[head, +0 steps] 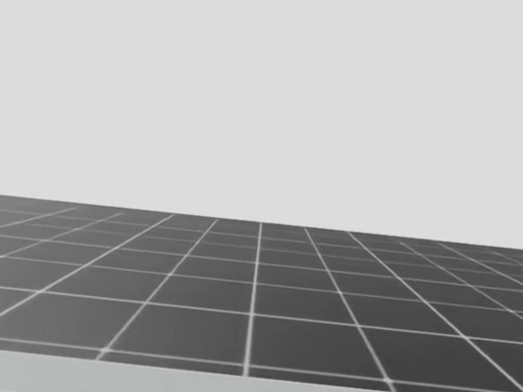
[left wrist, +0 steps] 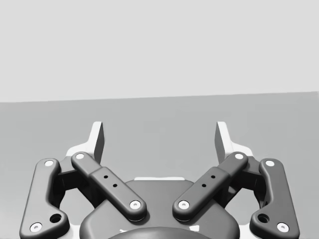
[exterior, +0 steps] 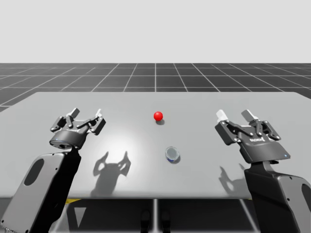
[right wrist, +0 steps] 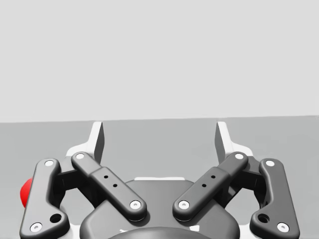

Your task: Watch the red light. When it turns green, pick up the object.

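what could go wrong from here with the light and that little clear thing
1. The light is red, so reaching now would be premature.
2. The small clear object looks round and glassy; it might roll or slip as fingers close on it.
3. The left end effector and right end effector hang open, far to either side of it; a sideways reach may bump the light close behind it.

At the middle of the table (exterior: 194, 102) sits the light (exterior: 158, 116), with the small round object (exterior: 172, 154) nearer the robot and slightly right of it. The left gripper (exterior: 86, 114) hovers over the table's left side and the right gripper (exterior: 234, 115) over its right, both well apart from the object.
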Motion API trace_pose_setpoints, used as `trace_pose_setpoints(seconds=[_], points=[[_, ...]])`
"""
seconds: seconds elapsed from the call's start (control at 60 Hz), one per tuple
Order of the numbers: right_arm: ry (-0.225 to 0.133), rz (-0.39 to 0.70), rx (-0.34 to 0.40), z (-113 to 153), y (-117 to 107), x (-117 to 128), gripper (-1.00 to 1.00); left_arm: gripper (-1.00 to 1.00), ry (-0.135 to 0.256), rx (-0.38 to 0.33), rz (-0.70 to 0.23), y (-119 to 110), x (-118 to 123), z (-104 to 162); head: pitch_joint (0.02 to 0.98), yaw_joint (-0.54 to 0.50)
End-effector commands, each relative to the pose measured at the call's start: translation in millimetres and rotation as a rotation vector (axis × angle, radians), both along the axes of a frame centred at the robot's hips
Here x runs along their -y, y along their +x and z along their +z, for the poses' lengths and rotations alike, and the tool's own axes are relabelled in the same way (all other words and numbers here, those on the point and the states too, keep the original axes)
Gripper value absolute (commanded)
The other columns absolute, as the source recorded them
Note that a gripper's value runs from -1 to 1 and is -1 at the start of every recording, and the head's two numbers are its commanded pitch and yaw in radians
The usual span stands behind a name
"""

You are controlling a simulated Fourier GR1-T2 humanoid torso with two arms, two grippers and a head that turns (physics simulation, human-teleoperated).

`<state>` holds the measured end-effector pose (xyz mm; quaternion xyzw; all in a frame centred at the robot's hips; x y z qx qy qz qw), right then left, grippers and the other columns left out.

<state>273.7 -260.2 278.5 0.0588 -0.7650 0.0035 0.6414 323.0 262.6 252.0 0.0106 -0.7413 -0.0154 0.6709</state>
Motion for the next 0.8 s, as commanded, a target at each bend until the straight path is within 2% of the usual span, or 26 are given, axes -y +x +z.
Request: trace_pose_setpoints(seconds=[0.017, 0.1, 0.217, 0.617, 0.8], points=[[0.002, -0.014, -0.028, -5.5, -2.4, 4.1, -1.0, -1.0, 0.008, -0.032, 0.002, 5.4, -4.8, -9.4, 0.087, 0.01], [0.017, 0.022, -0.014, -5.0, -1.5, 4.9, -1.0, -1.0, 0.007, -0.032, 0.002, 5.3, -5.3, -9.3, 0.096, 0.01], [0.004, 0.014, -0.032, -5.7, -1.1, 5.7, -1.0, -1.0, 0.004, -0.036, 0.0, 5.1, -5.6, -9.4, 0.146, 0.01], [-0.018, 0.004, -0.032, -6.9, 0.1, 5.0, -1.0, -1.0, 0.023, -0.046, -0.008, 6.5, -5.5, -10.8, 0.471, 0.03], [-0.022, 0.001, -0.031, -6.0, -0.2, 4.9, -1.0, -1.0, 0.035, -0.046, -0.01, 6.9, -5.1, -10.8, 0.563, 0.03]])
